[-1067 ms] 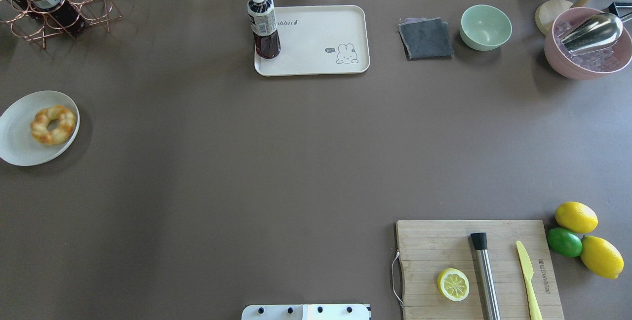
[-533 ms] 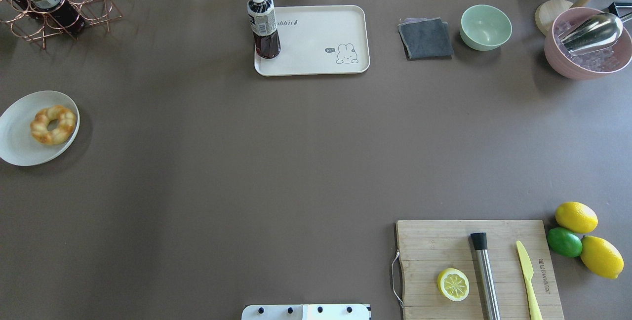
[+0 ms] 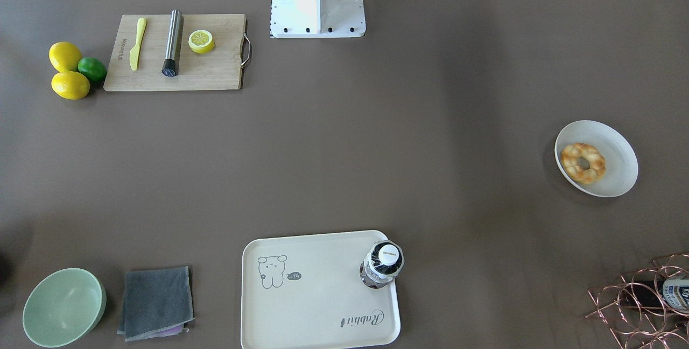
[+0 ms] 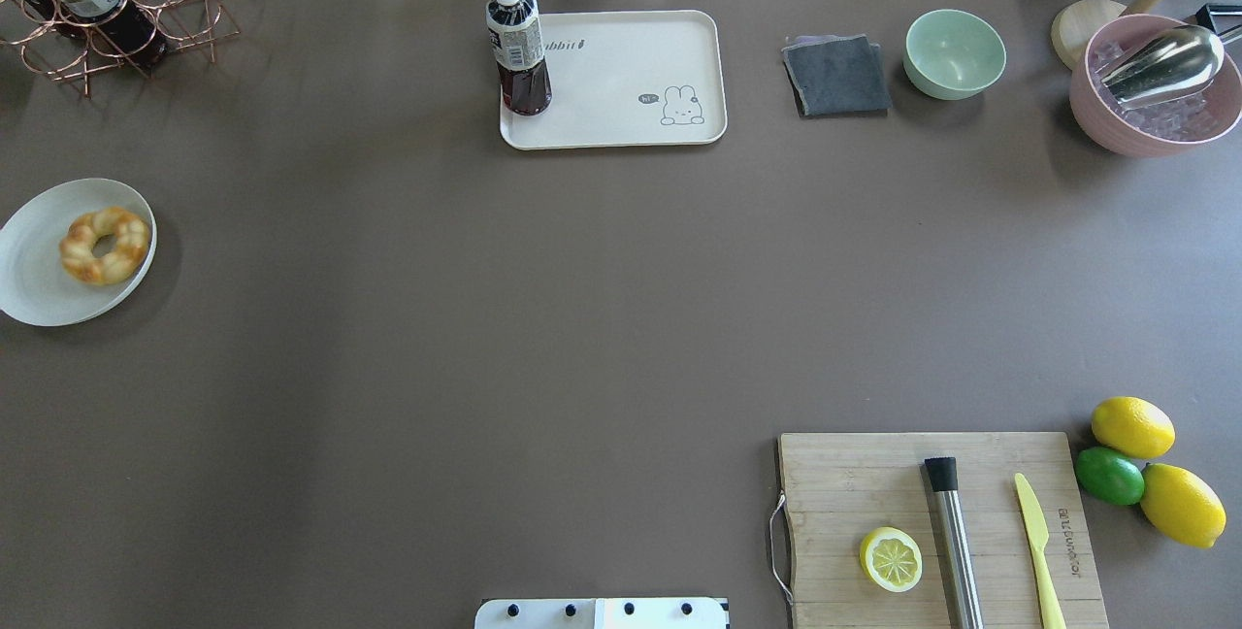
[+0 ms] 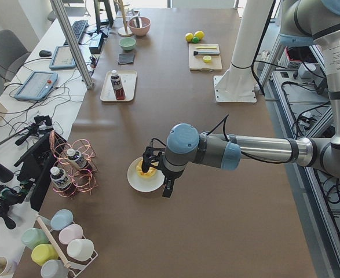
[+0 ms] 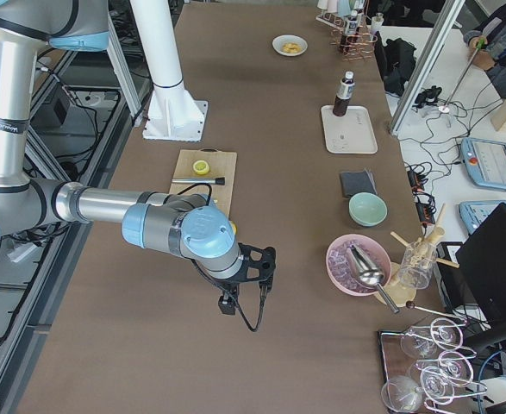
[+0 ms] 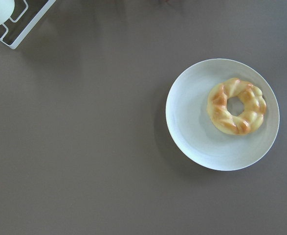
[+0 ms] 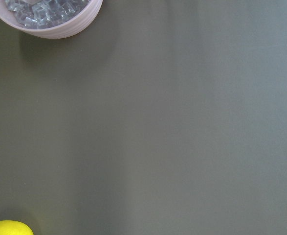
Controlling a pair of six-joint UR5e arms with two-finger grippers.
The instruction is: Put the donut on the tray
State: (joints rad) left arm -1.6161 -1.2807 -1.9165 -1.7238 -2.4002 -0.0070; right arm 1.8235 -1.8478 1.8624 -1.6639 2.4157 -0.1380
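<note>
The donut, golden-brown and braided, lies on a round white plate at the table's left edge. It also shows in the front view and the left wrist view. The cream rabbit tray sits at the far middle of the table, with a dark drink bottle standing on its left corner. My left gripper hangs above the plate in the exterior left view only; it is open. My right gripper shows only in the exterior right view, high over the table near the pink bowl; it is open.
A copper wire rack with bottles stands at the far left. A grey cloth, green bowl and pink ice bowl are far right. A cutting board with a lemon half, muddler and knife is near right, with lemons beside it.
</note>
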